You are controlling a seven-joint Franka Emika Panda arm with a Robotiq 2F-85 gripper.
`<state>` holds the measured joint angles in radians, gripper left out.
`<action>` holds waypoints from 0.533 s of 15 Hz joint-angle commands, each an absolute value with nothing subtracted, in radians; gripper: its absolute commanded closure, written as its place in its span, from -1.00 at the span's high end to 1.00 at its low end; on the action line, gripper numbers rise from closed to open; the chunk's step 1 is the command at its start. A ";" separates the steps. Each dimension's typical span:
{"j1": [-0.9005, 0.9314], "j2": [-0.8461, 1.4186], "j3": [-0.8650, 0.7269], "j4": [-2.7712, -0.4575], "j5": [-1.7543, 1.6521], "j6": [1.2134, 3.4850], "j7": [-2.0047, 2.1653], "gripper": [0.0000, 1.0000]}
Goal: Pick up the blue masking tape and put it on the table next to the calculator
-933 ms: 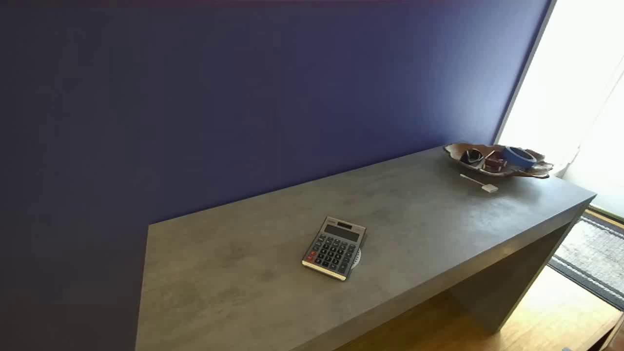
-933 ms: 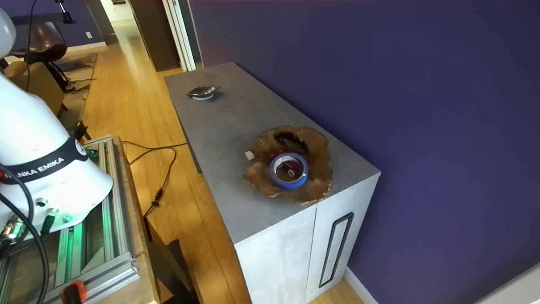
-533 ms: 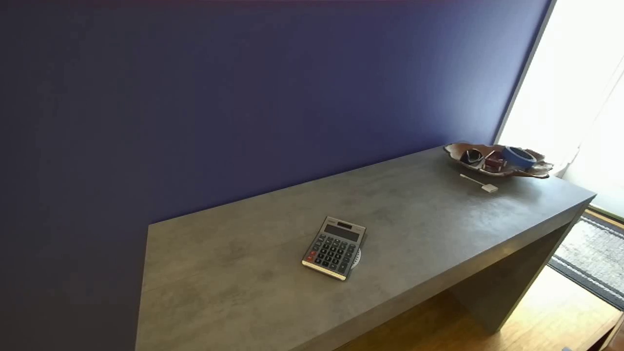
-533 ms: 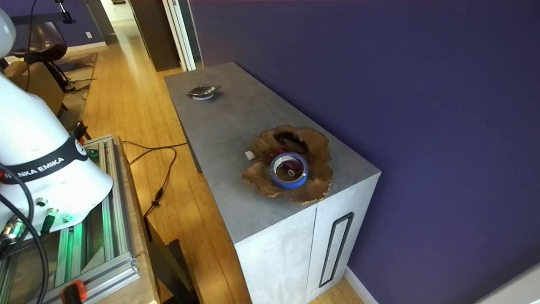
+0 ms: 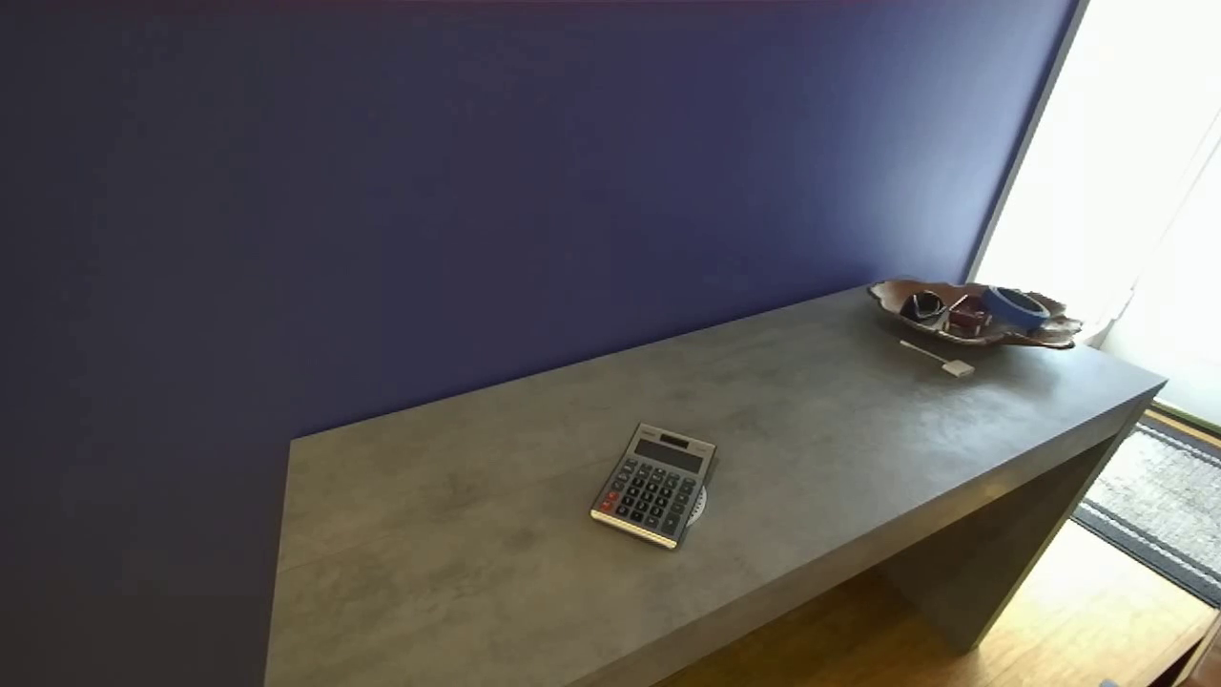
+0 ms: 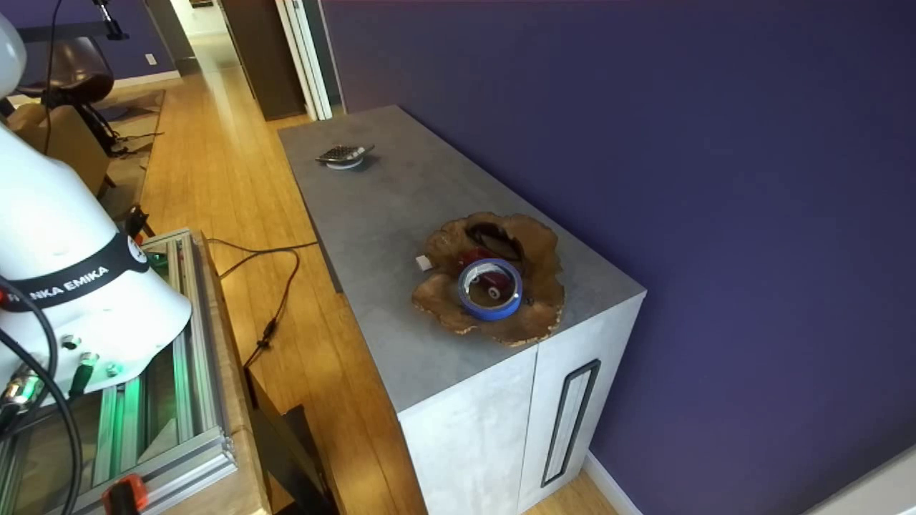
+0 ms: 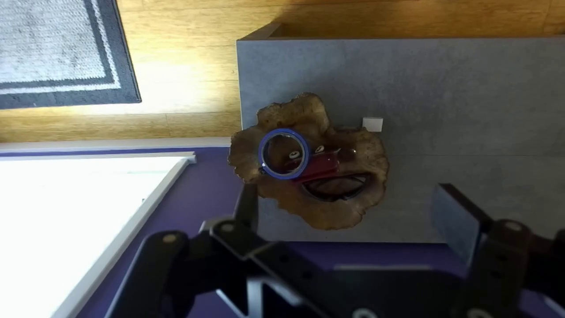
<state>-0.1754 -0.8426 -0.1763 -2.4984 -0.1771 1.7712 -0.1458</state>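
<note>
Blue masking tape (image 7: 284, 176), a flat ring with a hollow centre: inside the shallow brown wooden bowl (image 7: 326, 217) with a ragged rim, toward ten o'clock in the wrist view.
Black two-fingered claw (image 7: 346, 201): fingers (image 7: 454, 221) spread wide apart, one tip at nine o'clock, one at three.
Tape from claw: in the wrist view, toward ten o'clock from the middle of the gap and between one and two o'clock from the nearer fingertip, touching neither finger; the height between them I cannot tell.
Dark red item (image 7: 320, 168) with pale wheels: in the bowl, between three and four o'clock from the tape; a wheel shows through the ring's hole.
Silver-grey calculator (image 5: 655, 485), rectangular, with dark keys: face up over a round white item (image 5: 699, 506), well apart from the tape, at eight o'clock from it in an exterior view.
Long grey surface (image 5: 458, 496), matte like concrete: carries the bowl near one end, the calculator toward the other.
White block (image 5: 958, 368) with a short cord: just beside the bowl, at its two o'clock in the wrist view.
</note>
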 commanded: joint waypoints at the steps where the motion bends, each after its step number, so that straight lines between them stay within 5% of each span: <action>1: -0.135 -0.801 -0.131 -2.601 -0.117 1.903 -0.028 1.00; 8: -0.059 -0.491 -0.021 -2.771 -0.112 2.294 0.034 1.00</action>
<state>-0.0656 -0.6721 -0.0324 -2.7739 -0.1004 2.1718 0.0484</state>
